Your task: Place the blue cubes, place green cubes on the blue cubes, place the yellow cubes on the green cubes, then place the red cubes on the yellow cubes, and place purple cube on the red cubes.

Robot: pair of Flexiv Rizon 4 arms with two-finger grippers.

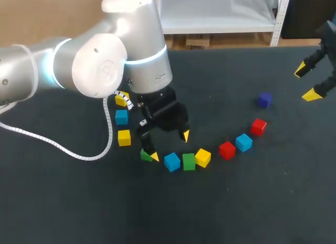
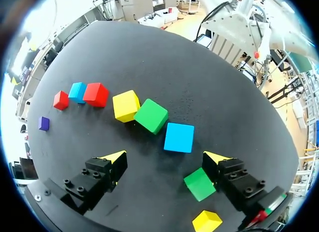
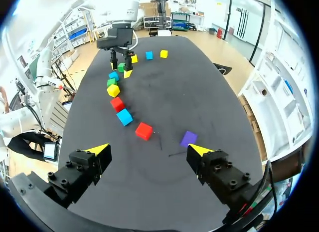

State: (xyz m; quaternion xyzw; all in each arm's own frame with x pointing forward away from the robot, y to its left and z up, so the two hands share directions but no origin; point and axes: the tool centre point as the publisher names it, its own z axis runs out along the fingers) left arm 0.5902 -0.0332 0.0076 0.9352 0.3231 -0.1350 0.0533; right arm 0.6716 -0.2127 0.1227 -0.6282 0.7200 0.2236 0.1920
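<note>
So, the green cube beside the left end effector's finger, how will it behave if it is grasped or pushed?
The green cube has flat faces and rests on one, so it should slide, not roll. It looks rigid and probably light. It lies turned relative to the open left end effector, so closing now could twist it.

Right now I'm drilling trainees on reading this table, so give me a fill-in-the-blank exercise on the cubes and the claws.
1. Beside one finger of the open left claw sits a ___ cube.
2. The lone cube nearest the open right claw is ___.
3. The red cubes on the table number ___.
Missing words: green; purple; two.
</note>
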